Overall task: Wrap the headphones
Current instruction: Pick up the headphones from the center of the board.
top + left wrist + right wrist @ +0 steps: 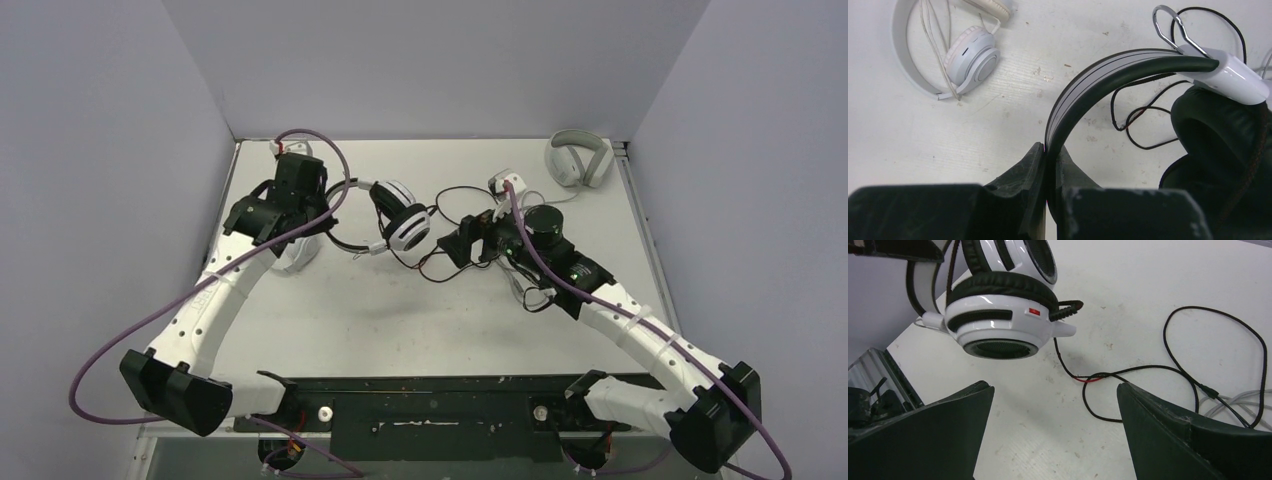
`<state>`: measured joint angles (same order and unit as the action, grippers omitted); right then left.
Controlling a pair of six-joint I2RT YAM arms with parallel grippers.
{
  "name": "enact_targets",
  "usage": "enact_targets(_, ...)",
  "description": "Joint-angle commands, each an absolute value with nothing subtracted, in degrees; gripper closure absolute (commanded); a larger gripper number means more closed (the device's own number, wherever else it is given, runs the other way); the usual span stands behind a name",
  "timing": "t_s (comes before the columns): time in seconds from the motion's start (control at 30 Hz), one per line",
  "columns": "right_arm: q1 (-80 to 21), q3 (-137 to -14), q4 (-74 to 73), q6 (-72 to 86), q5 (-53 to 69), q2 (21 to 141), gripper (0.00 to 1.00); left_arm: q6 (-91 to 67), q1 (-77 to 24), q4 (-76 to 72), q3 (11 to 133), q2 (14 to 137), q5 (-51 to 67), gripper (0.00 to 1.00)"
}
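Note:
The black-and-white headset [400, 222] hangs by its headband [1088, 80], which my left gripper [1050, 150] is shut on. Its white ear cup [998, 325] and black ear pad [1223, 135] dangle to the right of that grip. The headset's black cable [1178, 365] lies in loose loops on the table, with a short red stretch [1089, 380]. Just right of the ear cups, my right gripper [1055, 388] stands wide open over the cable [452, 232] with nothing between its fingers. The small all-white headphones [968, 55] lie flat beside the left arm [296, 252].
A light grey over-ear pair [578, 158] sits at the back right corner. Its pale cable [1230, 402] runs by my right finger. Walls close in the table [400, 320] on three sides. Purple arm cables [330, 160] loop over both arms.

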<state>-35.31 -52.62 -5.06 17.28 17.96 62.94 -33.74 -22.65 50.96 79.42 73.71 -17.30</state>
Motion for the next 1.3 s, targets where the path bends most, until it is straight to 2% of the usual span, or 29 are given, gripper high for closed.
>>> enact_targets(0.0,-35.3,-45.3,7.4,14.2,14.4,58.4,0.00,-33.5,-22.5,51.2,90.1,72.9,-14.0,1.00)
enact_targets(0.3,-35.4,-32.3,27.9,10.4,15.3,58.5,0.00,-34.0,-22.5,54.8,98.9,72.8,-6.3,1.00)
enact_targets(0.73,-34.9,-30.7,47.4,4.5,20.3,74.4,0.00,-34.7,-22.5,54.5,106.4,71.3,5.6,1.00)
enact_targets(0.9,-34.2,-29.8,56.9,4.2,27.5,81.4,0.00,-36.4,-22.6,54.1,110.2,71.3,8.0,1.00)
enact_targets(1.07,-32.5,-29.5,66.5,5.1,27.1,88.3,0.00,-38.7,-22.7,53.0,113.8,71.6,10.8,1.00)
enact_targets(1.27,-30.2,-31.3,68.6,3.8,27.2,91.5,0.00,-40.0,-22.8,53.3,117.1,71.9,12.9,1.00)
